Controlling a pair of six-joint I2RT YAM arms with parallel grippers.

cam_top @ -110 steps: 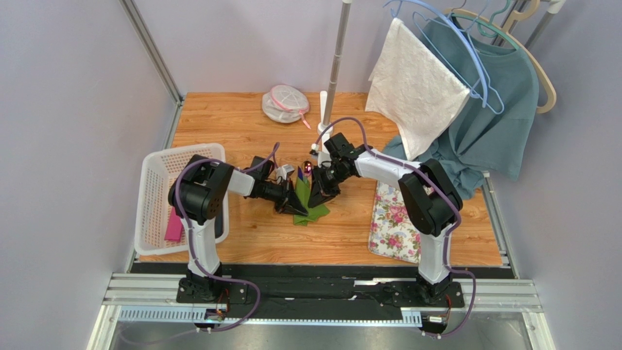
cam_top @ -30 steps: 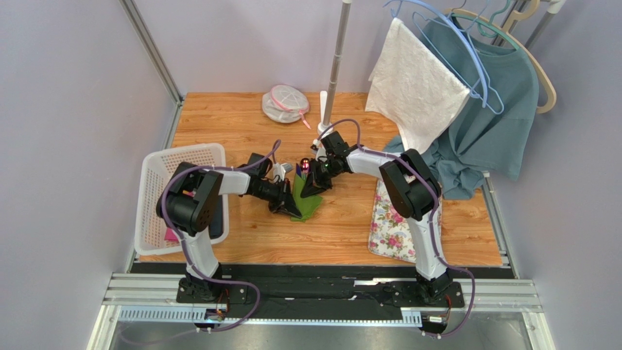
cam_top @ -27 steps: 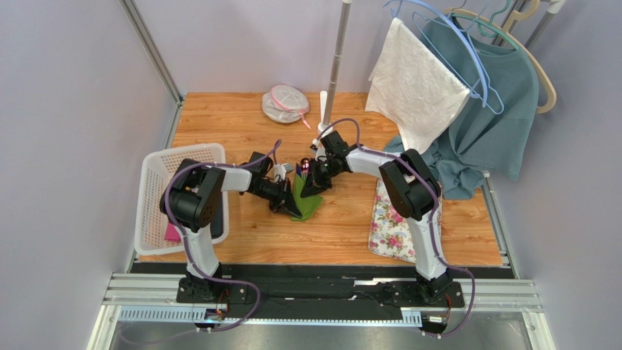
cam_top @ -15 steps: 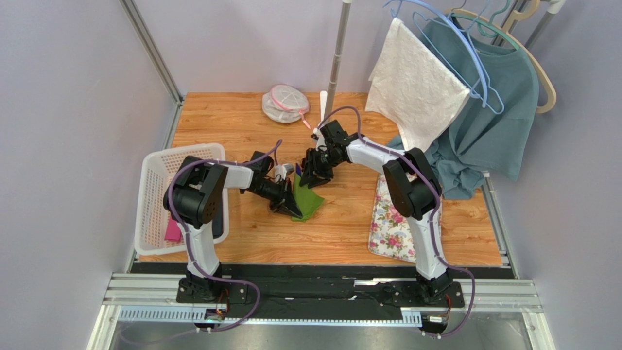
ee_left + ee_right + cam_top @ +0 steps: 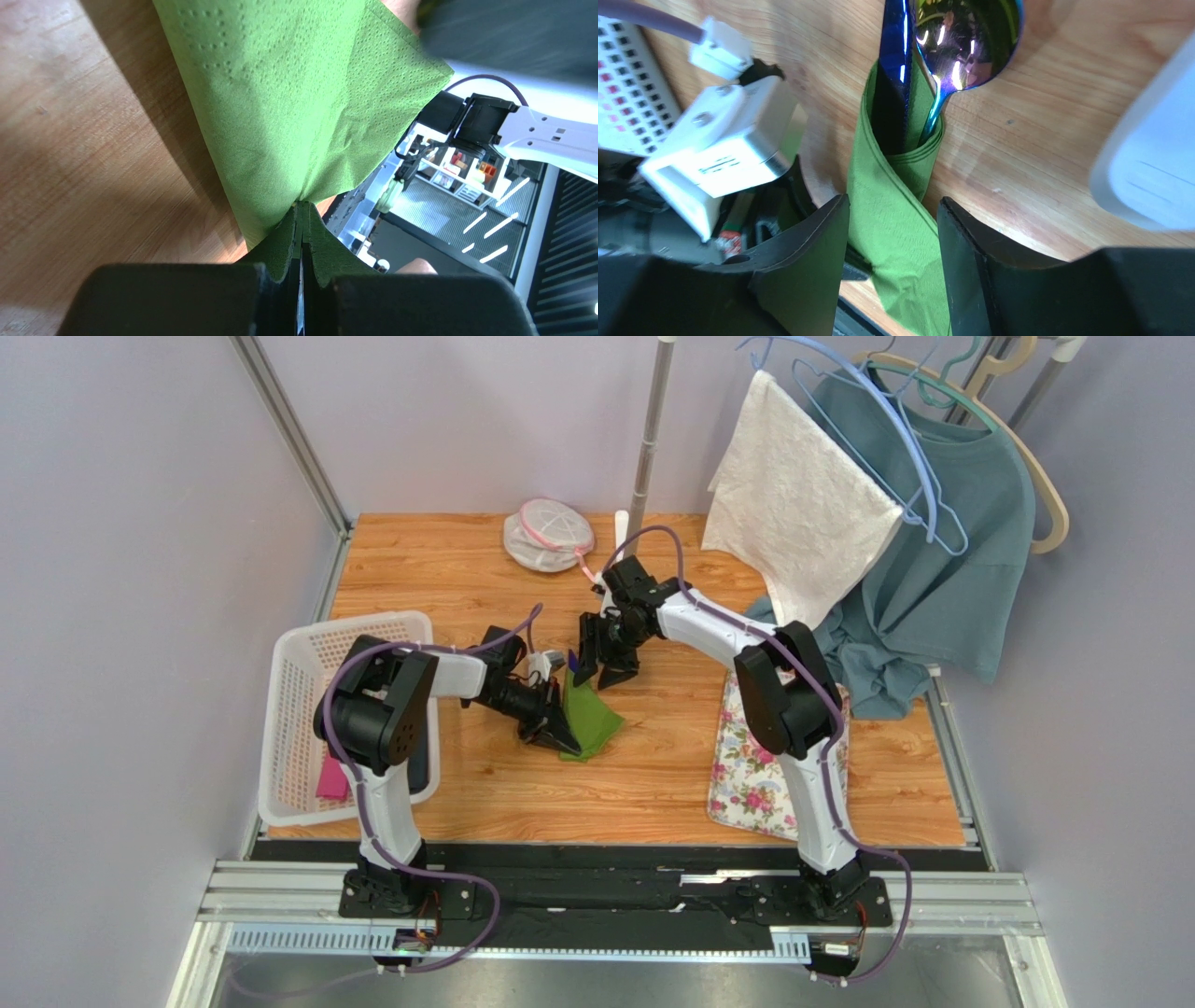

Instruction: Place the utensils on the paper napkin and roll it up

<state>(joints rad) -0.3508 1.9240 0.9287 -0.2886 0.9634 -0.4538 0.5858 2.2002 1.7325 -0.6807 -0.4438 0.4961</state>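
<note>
The paper napkin [image 5: 595, 718] lies near the middle of the table [image 5: 673, 756], wrapped into a narrow green roll around the utensils [image 5: 898, 70], whose shiny heads stick out at the top of the right wrist view. The left tool [image 5: 302, 276] is closed tight on a corner of the sheet, I think to stop the wrap from opening. The right tool [image 5: 891, 210] stands open, one jaw at each side of the roll (not pressing it, as far as I see).
</note>
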